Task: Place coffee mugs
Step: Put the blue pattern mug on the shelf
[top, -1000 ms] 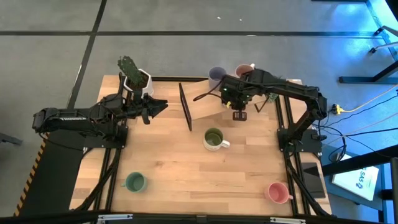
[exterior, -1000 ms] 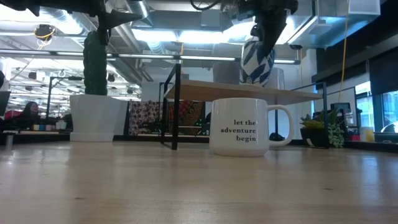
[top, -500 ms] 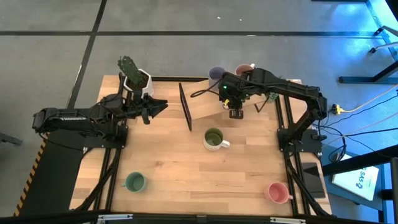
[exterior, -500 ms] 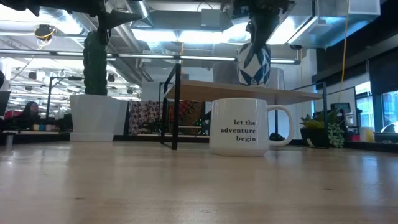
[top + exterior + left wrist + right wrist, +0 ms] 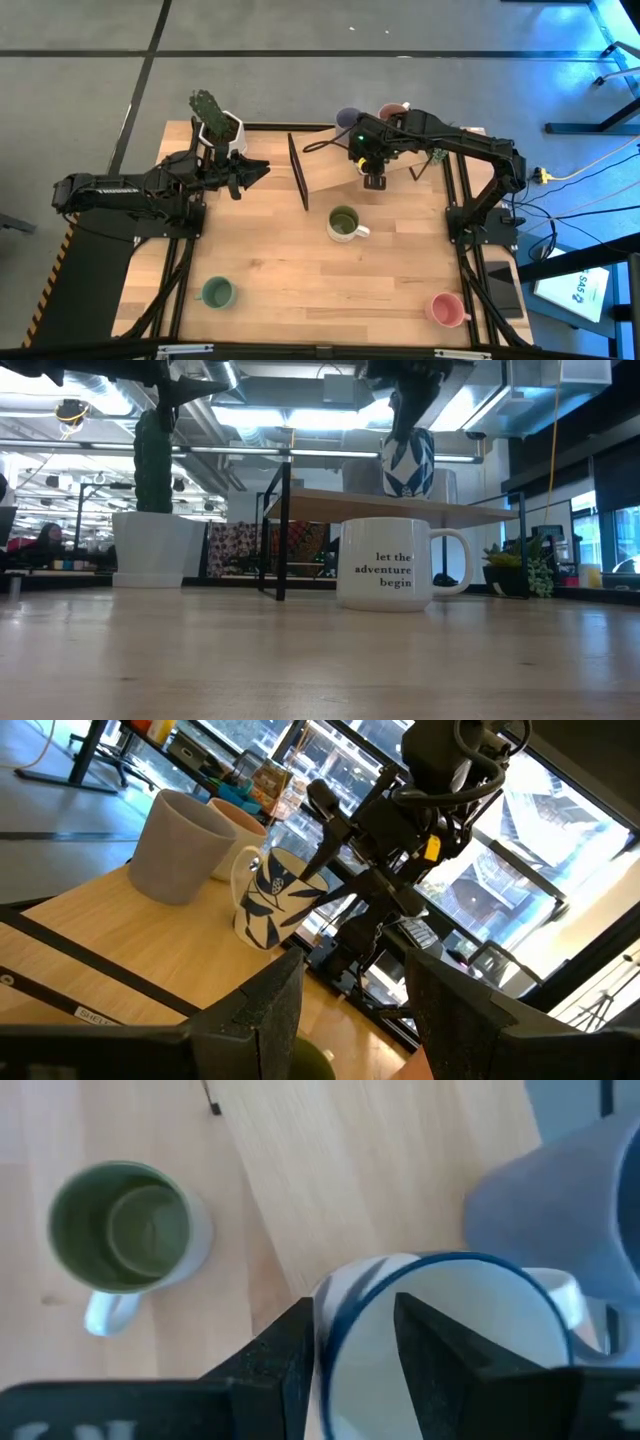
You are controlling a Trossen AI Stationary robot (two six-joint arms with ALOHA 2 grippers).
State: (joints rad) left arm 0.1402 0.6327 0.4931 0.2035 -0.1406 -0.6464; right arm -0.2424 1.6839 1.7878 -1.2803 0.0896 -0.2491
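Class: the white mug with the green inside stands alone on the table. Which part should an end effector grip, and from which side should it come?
Grip the rim wall of the white mug, coming straight down from above. It stands upright with its mouth open upward and bare table all round; set one finger inside, one outside, away from the handle that juts toward the right arm's side.

The wooden table (image 5: 290,270) carries a low wooden shelf (image 5: 325,176) on black legs at about 12 o'clock. On the tabletop, a green-lined white mug (image 5: 344,224) sits near the centre, a teal mug (image 5: 217,293) at 7 o'clock, a pink mug (image 5: 446,309) at 5 o'clock and a white cactus pot (image 5: 222,133) at 10 o'clock. On the shelf stand a lavender mug (image 5: 187,846), a mauve mug (image 5: 243,828) and a blue-patterned mug (image 5: 272,908).
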